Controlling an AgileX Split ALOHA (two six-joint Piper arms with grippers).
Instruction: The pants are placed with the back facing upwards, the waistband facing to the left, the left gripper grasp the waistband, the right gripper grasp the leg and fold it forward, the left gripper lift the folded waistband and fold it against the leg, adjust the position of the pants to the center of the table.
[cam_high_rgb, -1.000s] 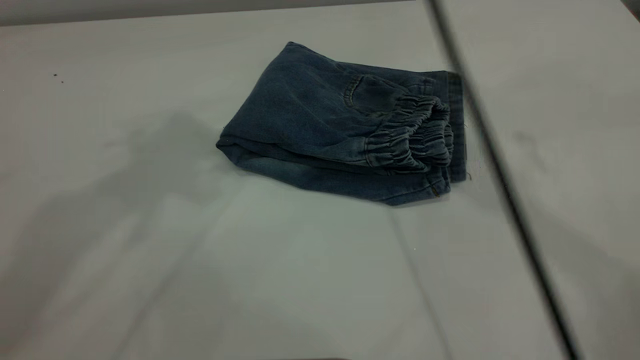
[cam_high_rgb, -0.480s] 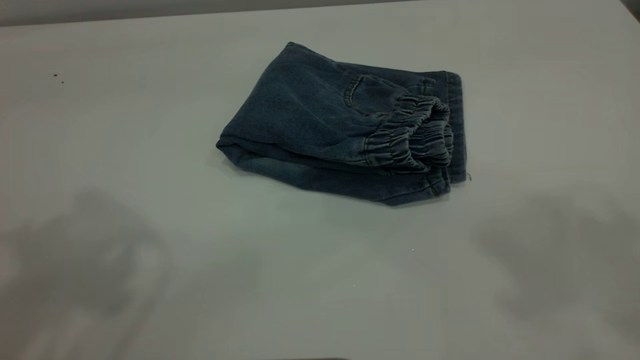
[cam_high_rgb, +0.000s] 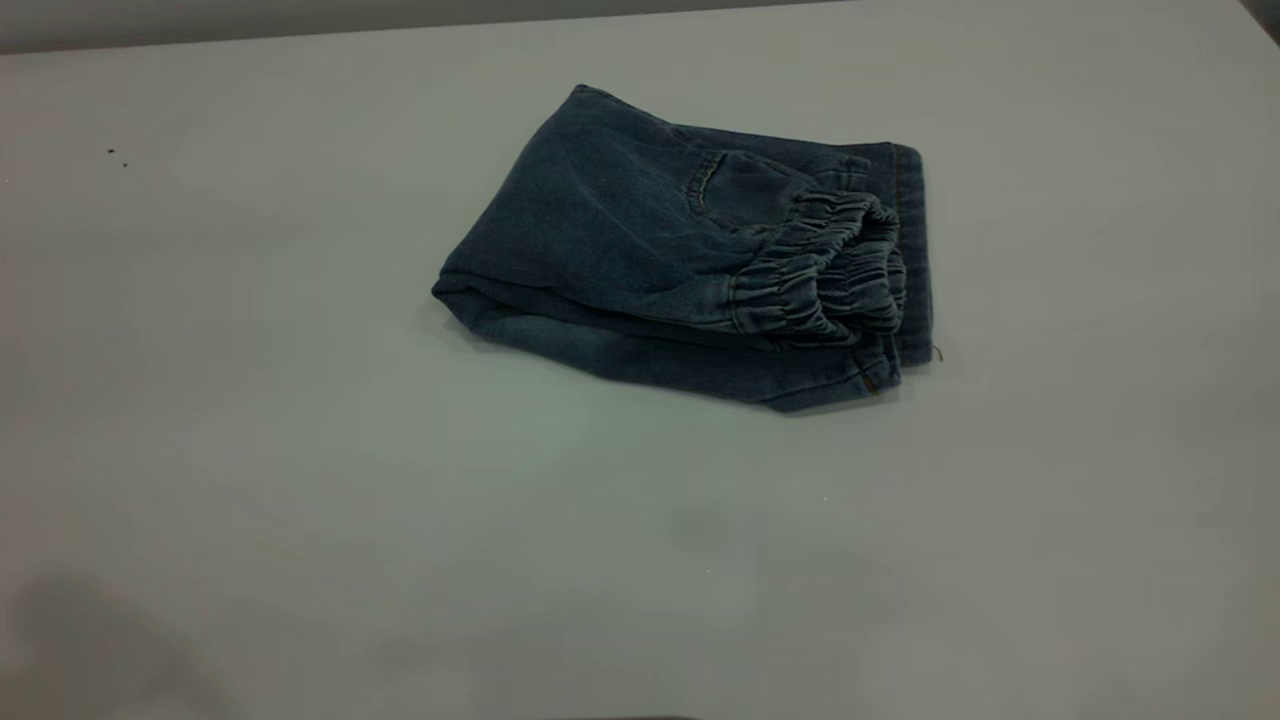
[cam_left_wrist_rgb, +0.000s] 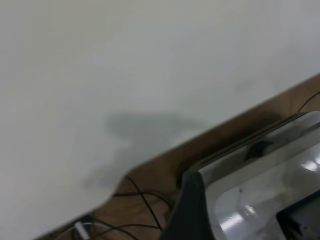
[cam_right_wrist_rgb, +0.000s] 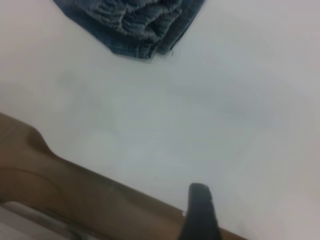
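Jaws: state cannot be told for either gripper. Pants (cam_high_rgb: 690, 260) lie folded on tabletop (cam_high_rgb: 300, 450); denim is soft, limp. Best hold, by judgement: bunched waistband (cam_high_rgb: 820, 275).
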